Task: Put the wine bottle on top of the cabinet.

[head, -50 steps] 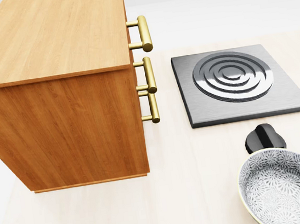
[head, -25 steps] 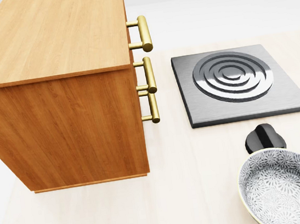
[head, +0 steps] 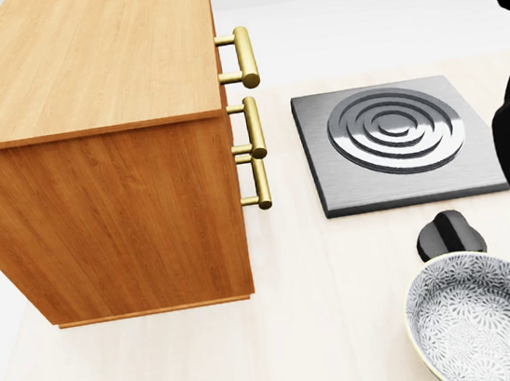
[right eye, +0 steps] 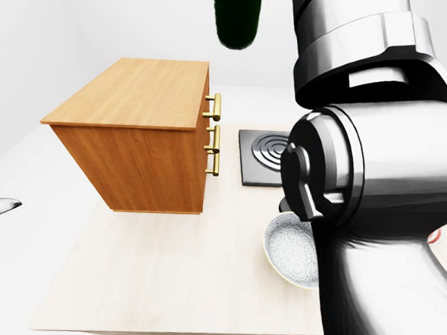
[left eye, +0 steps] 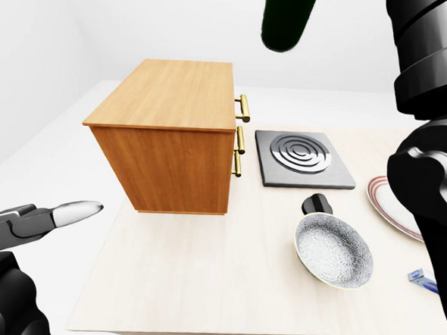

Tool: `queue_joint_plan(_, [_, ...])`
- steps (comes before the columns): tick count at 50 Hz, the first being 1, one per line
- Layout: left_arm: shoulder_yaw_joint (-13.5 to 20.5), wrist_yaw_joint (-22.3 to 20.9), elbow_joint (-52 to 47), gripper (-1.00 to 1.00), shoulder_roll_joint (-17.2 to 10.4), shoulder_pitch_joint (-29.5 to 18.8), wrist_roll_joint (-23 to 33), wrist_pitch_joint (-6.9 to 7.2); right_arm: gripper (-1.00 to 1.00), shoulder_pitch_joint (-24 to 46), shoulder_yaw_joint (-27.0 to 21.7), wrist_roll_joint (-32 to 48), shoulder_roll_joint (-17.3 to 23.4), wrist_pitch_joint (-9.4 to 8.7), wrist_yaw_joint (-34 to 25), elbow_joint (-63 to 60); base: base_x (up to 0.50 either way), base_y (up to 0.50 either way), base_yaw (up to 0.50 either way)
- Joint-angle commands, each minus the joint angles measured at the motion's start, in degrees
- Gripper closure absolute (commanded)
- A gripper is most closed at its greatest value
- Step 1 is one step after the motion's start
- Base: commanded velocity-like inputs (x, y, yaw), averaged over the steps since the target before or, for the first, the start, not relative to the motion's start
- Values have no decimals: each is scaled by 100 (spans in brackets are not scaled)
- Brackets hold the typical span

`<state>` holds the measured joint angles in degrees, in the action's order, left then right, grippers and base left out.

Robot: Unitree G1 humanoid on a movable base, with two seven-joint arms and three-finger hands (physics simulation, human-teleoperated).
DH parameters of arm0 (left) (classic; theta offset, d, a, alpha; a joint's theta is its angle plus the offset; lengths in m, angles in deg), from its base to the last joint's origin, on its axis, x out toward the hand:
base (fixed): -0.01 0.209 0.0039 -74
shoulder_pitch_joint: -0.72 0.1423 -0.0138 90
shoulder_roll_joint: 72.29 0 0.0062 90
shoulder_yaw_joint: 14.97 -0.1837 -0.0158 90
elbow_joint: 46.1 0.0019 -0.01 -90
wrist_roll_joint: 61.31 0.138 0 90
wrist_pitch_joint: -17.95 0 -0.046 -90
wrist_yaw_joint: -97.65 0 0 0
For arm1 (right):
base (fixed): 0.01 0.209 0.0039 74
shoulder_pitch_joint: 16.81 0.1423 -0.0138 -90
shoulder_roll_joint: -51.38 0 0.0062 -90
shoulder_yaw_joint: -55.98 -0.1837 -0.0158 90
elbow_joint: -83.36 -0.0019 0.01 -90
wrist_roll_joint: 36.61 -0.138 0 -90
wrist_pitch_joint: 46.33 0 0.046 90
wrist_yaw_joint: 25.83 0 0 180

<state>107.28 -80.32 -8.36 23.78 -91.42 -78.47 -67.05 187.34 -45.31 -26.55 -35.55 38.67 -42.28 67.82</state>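
The wine bottle [left eye: 288, 19] shows as a dark green rounded end hanging in the air at the top of the left-eye view, above and right of the cabinet [left eye: 175, 96]. It also shows in the right-eye view [right eye: 236, 16]. My right arm [left eye: 429, 150] rises beside it at the right, and its fingers are cut off by the top edge. The wooden cabinet has a bare flat top and brass handles [head: 245, 57] on its right side. My left hand [left eye: 53, 216] is open and empty at the lower left, off the table.
A steel hot plate [left eye: 304, 157] lies right of the cabinet on the pale table [left eye: 202, 272]. Below it are a black knob [left eye: 317, 204] and a patterned bowl [left eye: 334, 252]. A red-rimmed plate [left eye: 388, 204] and a small blue item [left eye: 423, 281] lie at the right.
In the head view my right arm's black shape has come further in along the right edge and now covers more of it. The camera and the table's things have not moved.
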Motion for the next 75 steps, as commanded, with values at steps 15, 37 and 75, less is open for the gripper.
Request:
queue_joint_plan(15, [-34,-43,2,-100,11,17,96,0,94,18,-164,-1480,-181,0,205,-10,0,0,0])
queue_joint_plan(37, [62,-68,22,-100,11,30,55,0,94,-168,-44,-1301,-698,0,-79,53,0,0,0])
queue_joint_plan(75, [-51,-122,156,-100,77,91,199,0,93,-318,185,-1020,-1186,0,-1013,42,0,0,0])
